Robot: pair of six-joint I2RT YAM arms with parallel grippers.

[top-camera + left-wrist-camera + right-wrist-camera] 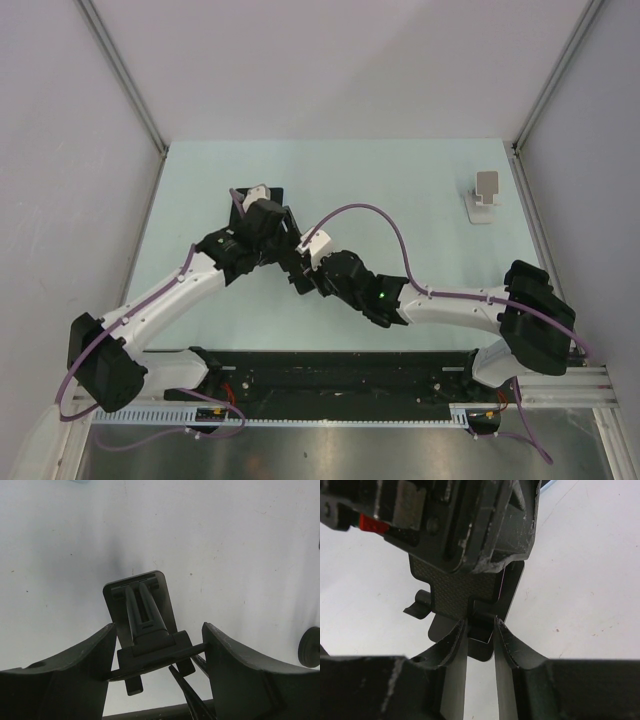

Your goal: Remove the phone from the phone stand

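In the left wrist view, my left gripper point(159, 645) is shut on a thin black phone point(150, 664), seen edge-on and spanning from finger to finger. Beyond it is the black phone stand point(142, 605), with its back plate, stem and two small hooks. In the right wrist view, my right gripper point(481, 625) is shut on a black part of the stand point(482, 630), just below a textured plate point(452, 587). In the top view both grippers meet left of the table's centre point(290, 250), and they hide most of the phone and stand.
A small white stand point(486, 195) sits on the pale table at the far right. Grey walls enclose the table on three sides. A dark round part point(310, 647) shows at the right edge of the left wrist view.
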